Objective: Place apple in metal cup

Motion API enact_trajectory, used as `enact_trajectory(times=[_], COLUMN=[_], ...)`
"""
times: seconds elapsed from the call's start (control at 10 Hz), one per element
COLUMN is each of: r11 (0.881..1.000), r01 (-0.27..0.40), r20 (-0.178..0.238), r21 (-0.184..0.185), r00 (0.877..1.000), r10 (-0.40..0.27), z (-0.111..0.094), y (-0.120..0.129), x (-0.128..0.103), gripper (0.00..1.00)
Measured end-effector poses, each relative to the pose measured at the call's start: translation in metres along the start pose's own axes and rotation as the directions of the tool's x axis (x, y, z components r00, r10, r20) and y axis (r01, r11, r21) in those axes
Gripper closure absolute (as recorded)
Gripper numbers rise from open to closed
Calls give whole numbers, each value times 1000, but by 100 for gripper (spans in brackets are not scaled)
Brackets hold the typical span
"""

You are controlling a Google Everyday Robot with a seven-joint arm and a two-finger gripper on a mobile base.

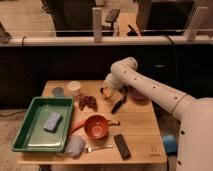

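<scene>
The apple (106, 93) is a small orange-yellow fruit at the back middle of the wooden table (140, 131). My gripper (109, 91) reaches in from the right on the white arm (150, 90) and appears right at the apple in view, but well above the tabletop. A dark round vessel (136, 94), which may be the metal cup, stands just right of the gripper, partly hidden behind the arm. I cannot tell whether the apple rests on the table or is lifted.
A green tray (35, 122) holding a blue sponge (52, 121) lies at the left. An orange-red bowl (96, 126), a dark red lumpy cluster (88, 102), a black elongated object (119, 104), a remote (121, 146), a grey cloth (75, 146), a cream tub (74, 87) and a grey disc (58, 91) share the table.
</scene>
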Motion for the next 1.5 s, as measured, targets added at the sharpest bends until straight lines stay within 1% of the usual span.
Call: enact_trajectory(times=[0.4,0.7,1.2,1.5], r11=[1000,1000,999,998], r01=[6,15,34,48], r20=[-13,-15,-8,-3], r21=[17,26,41,46], r00=[1000,1000,999,999], r10=[-6,-15,-33,-48], z=[-19,-26,-25,-21], y=[-7,-12,-18,-26], x=[-8,-9,-2,1], gripper=[100,100,100,100])
